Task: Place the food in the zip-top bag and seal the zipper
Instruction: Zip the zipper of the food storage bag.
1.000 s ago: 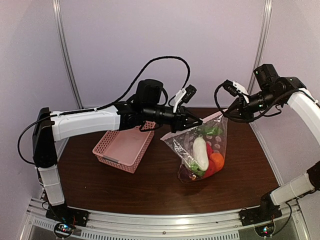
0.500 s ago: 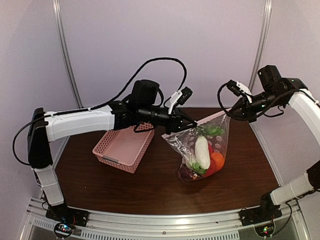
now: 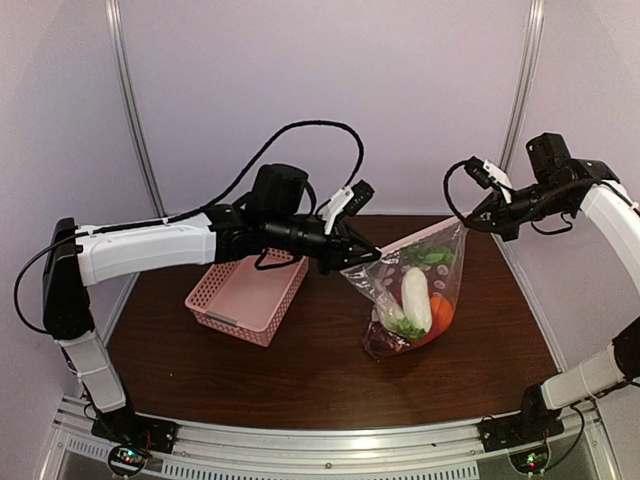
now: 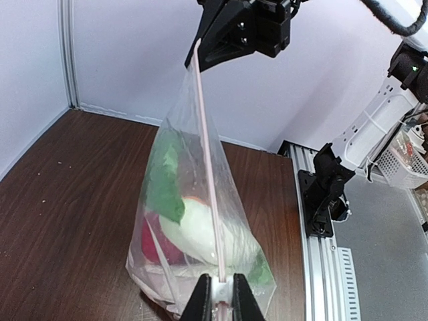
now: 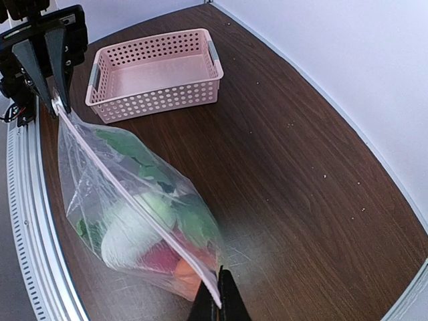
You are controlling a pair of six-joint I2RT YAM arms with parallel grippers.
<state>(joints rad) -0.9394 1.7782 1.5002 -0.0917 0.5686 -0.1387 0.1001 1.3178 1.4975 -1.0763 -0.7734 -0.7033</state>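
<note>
Clear crinkly zip-top plastic bag (image 3: 398, 300) hangs over the table, right of centre, strung betw. both arms by its thin pinkish press-strip zipper (image 3: 420, 238). Left gripper (image 3: 364, 257) is pinched tight on the strip's left end. Right gripper (image 3: 467, 222) is clamped on the right end, higher + farther back. Toy food is inside, sagging to the bottom: white radish w/ green leaves (image 3: 413, 298), orange piece (image 3: 441, 310), red piece (image 4: 157, 244) low down. Can't tell if the bag's base rests on the dark wooden table (image 3: 250, 380). Pink lattice plastic basket (image 3: 245, 295) sits to the left, apart from the bag. Risks, imo: the strip is taut, but I can't tell it's pressed shut along its whole length. If a claw lets go w/ a gap left, the mouth gapes + food spills. Each grip is only on a thin edge, so the load's weight could drag the strip out of a pinch and leave the bag swinging off the other arm. Pulling the ends further apart could tear a corner or pop the seal. Sliding along the strip could bunch film in the fingers.
</note>
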